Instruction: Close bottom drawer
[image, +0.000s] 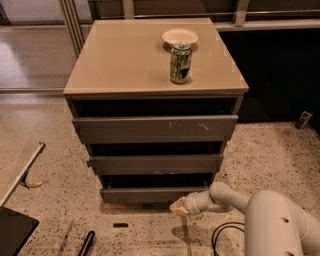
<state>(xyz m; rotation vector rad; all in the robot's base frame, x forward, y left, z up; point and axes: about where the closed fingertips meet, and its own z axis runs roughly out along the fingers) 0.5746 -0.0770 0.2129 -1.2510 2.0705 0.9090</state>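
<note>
The bottom drawer (150, 194) is the lowest, slimmest dark grey-brown front of the cabinet, close to the speckled floor, with a dark gap above it. The middle drawer front (155, 163) and the wide scratched top drawer front (155, 128) stand above it. My gripper (178, 206) is at the end of the white arm reaching in from the lower right. Its pale tip sits just in front of the bottom drawer's right part, at the lower edge of the front.
A green can (180, 62) and a white bowl (180, 36) stand on the beige cabinet top (125, 60). A banana peel (32, 183) and a pale bar lie on the floor at left. A black object (86, 242) lies near the bottom edge. A cable (222, 235) loops by my arm.
</note>
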